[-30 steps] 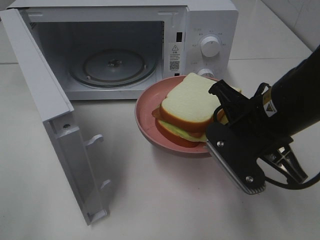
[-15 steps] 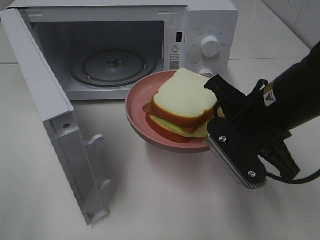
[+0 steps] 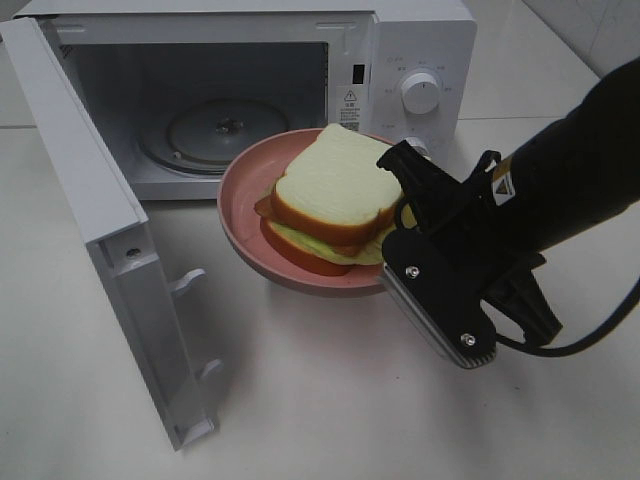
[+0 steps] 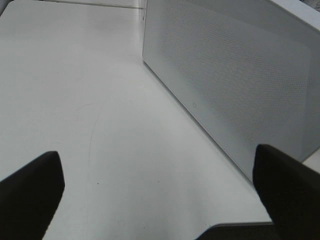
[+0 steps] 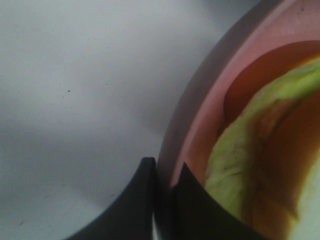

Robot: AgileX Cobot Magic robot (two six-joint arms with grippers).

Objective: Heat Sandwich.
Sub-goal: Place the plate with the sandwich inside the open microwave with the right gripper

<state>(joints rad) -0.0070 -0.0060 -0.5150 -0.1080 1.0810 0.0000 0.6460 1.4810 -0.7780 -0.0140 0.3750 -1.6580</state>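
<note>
Just before the open microwave (image 3: 420, 45), the right fingers (image 5: 132, 207) clamp the rim of the pink plate (image 3: 232, 215), the sandwich (image 3: 335, 190) resting on it; the left fingers (image 4: 30, 185) gape empty. Next, probably: ease it level onto the turntable (image 3: 215, 135).

A smooth white tabletop (image 3: 300, 400) stretches before me, matte and evenly lit, with only soft grey shadows across it. A thin straight seam (image 3: 515, 118) crosses its far part, dividing it into panels. Past the far right corner shows a pale tiled surface (image 3: 610, 25) with fine grey grout lines; wall or floor, I cannot tell. Close up from my left wrist, the tabletop (image 4: 65, 90) bears a faint curved hairline scratch (image 4: 92, 135). From my right wrist it (image 5: 75, 60) is plain grey-white, marked by a few tiny dark flecks (image 5: 68, 91).
</note>
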